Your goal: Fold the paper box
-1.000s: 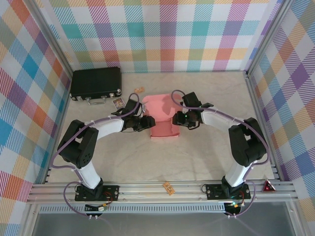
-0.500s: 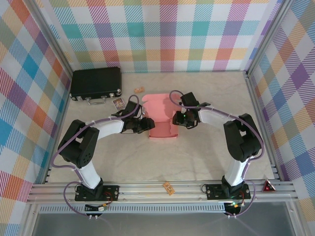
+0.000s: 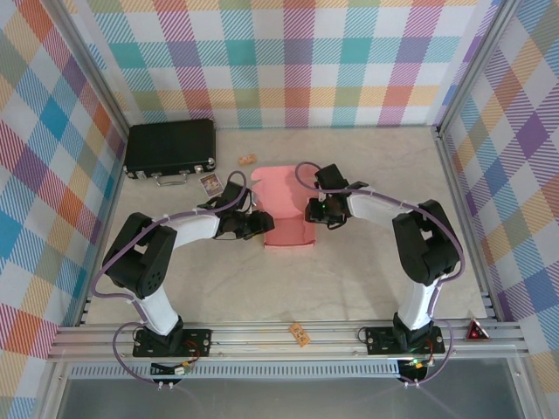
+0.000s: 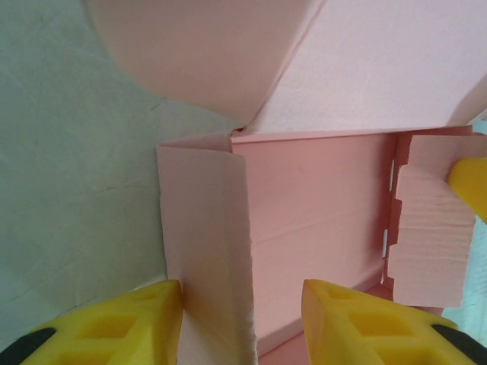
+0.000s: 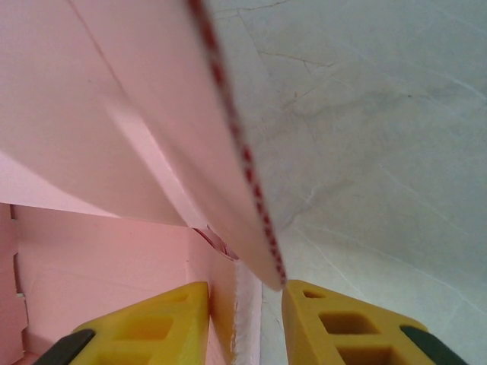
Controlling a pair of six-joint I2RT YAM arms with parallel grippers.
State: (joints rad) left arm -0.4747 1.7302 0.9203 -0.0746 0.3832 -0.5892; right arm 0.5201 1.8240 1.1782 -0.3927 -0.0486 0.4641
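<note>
The salmon-pink paper box [image 3: 288, 218] lies mid-table, its lid flap raised at the far end. My left gripper [image 3: 261, 223] is at its left wall and my right gripper [image 3: 315, 212] at its right wall. In the left wrist view the left gripper [image 4: 242, 323] is open astride the upright left wall [image 4: 202, 251]. That wall rests against the outer finger, and the inner finger stands well apart over the box floor. In the right wrist view the right gripper [image 5: 245, 323] stands narrowly open astride the right wall [image 5: 228, 304], a sliver of table showing beside the outer finger. A slanting flap [image 5: 175, 129] hangs above it.
A black hard case [image 3: 170, 148] lies at the back left, with a small card [image 3: 210, 183] and a tan scrap [image 3: 247, 160] near it. An orange tag [image 3: 300, 333] sits on the front rail. Plaid walls enclose the table on three sides.
My right gripper has stayed at the box's right wall and its jaws have narrowed. The left gripper has barely moved.
</note>
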